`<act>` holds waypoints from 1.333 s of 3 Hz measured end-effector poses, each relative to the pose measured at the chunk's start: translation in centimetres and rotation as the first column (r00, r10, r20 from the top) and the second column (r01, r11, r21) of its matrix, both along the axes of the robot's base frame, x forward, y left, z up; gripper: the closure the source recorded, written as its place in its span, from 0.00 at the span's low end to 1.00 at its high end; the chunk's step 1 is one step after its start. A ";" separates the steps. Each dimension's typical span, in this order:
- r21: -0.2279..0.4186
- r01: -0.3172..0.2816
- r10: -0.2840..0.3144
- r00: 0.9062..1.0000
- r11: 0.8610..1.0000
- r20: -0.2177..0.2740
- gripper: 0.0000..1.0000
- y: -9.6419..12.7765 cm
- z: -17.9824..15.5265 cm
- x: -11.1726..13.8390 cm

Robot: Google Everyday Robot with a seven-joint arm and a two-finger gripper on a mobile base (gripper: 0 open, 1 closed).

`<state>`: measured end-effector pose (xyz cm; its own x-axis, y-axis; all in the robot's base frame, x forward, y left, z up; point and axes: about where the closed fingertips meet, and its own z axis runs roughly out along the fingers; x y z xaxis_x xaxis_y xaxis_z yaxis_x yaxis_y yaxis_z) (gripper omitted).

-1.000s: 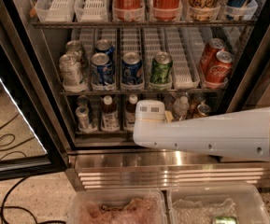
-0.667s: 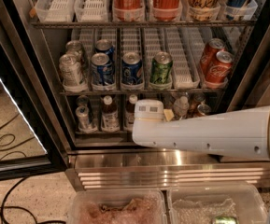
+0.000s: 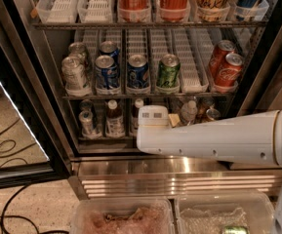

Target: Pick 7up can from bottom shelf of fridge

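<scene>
The fridge (image 3: 18, 82) stands open with wire racks and a ribbed steel base. On the bottom shelf (image 3: 111, 138), a can (image 3: 87, 123), pale silver-grey with a shiny top, stands in the far left lane. Small bottles stand to its right. My gripper (image 3: 153, 117) reaches into the bottom shelf near its middle, about two lanes right of the can and apart from it. Its tip is hidden behind the white wrist block and the thick white arm (image 3: 213, 138) coming from the right.
The middle rack holds silver, blue, green (image 3: 169, 72) and red cans (image 3: 224, 69). The glass door (image 3: 13, 130) hangs open at left. Two clear plastic bins (image 3: 123, 218) sit on the floor in front of the fridge base. Cables lie at lower left.
</scene>
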<state>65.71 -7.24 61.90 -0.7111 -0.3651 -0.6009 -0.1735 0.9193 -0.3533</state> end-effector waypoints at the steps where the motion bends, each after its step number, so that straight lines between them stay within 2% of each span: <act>1: 0.000 0.000 0.000 1.000 1.000 0.000 0.31 0.0 0.0 0.0; 3: -0.032 -0.031 0.031 1.000 0.999 -0.003 0.28 0.0 0.3 0.2; 4: -0.049 -0.063 0.063 0.998 0.997 -0.004 0.27 0.7 0.0 0.6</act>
<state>66.27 -6.59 61.91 -0.6871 -0.4382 -0.5796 -0.2309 0.8880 -0.3976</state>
